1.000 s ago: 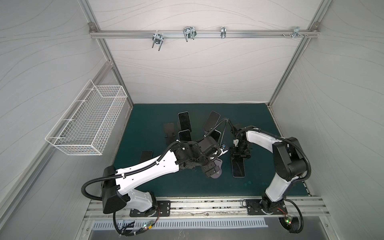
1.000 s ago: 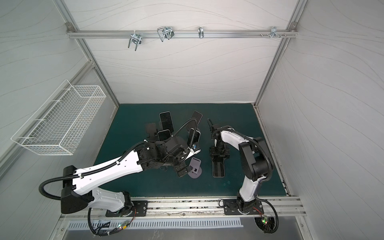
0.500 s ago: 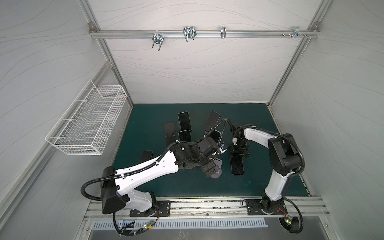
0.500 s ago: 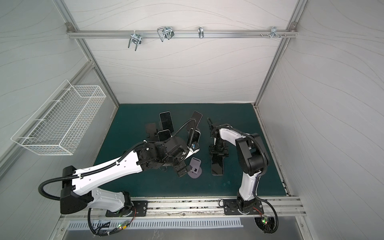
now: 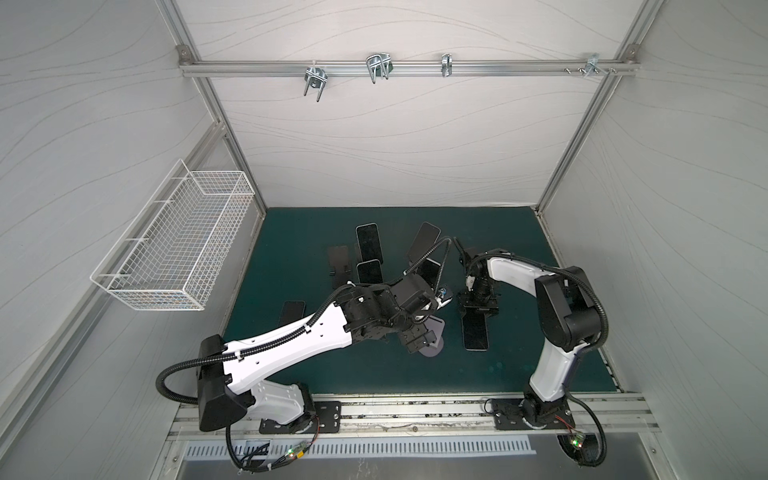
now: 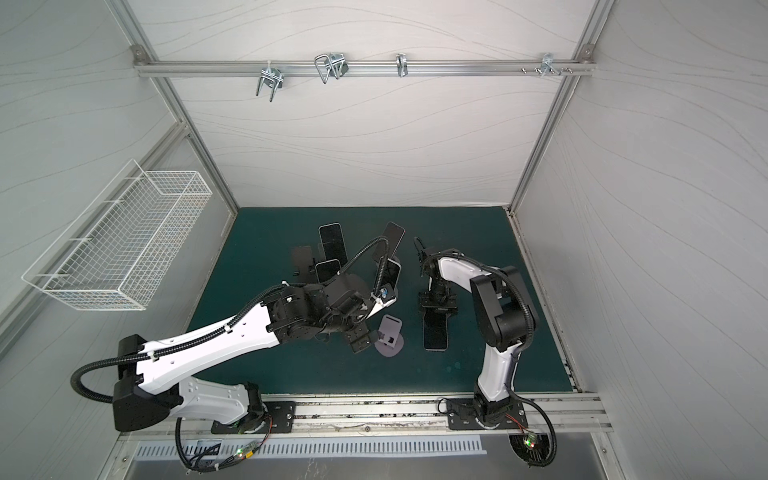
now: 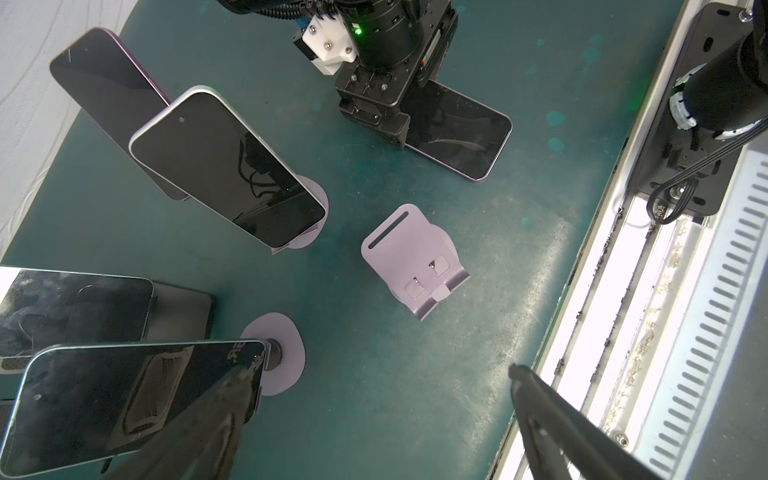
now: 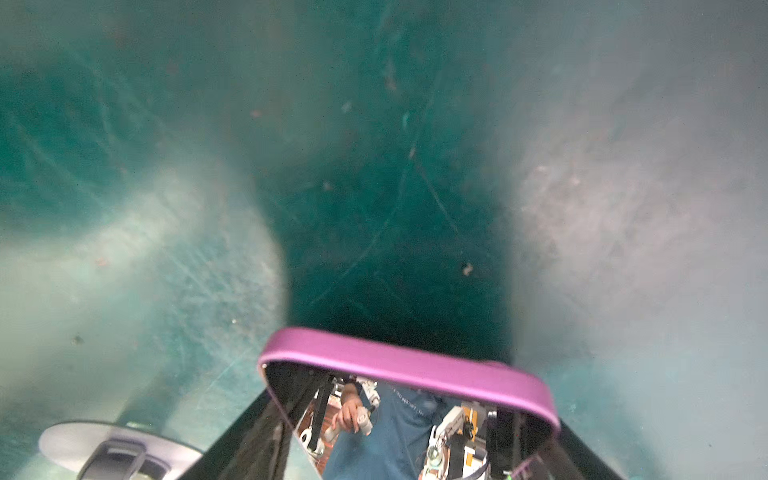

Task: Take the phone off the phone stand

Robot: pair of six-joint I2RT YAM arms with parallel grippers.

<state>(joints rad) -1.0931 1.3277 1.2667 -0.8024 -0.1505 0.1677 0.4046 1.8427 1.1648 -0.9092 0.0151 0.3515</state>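
A purple-edged phone [image 5: 476, 332] [image 6: 435, 334] [image 7: 461, 133] lies flat on the green mat, off its stand. My right gripper [image 5: 478, 307] [image 6: 438, 309] [image 8: 407, 415] points down over its far end. In the right wrist view a finger lies along each long edge of the phone [image 8: 395, 361]. The empty lilac phone stand [image 5: 434, 328] [image 6: 390, 330] [image 7: 415, 262] sits just left of the phone. My left gripper [image 5: 419, 343] [image 6: 359, 340] [image 7: 382, 370] hovers open beside the stand and holds nothing.
Several other phones rest on stands behind, among them one at the back [image 5: 368, 243] and one near the left wrist [image 7: 224, 166]. Another phone [image 5: 291, 311] lies flat at the mat's left. A wire basket [image 5: 174, 245] hangs on the left wall. A metal rail [image 5: 415, 411] borders the front.
The right arm's elbow has shifted slightly. The phone stays in the same spot on the mat, and the left arm has shifted slightly.
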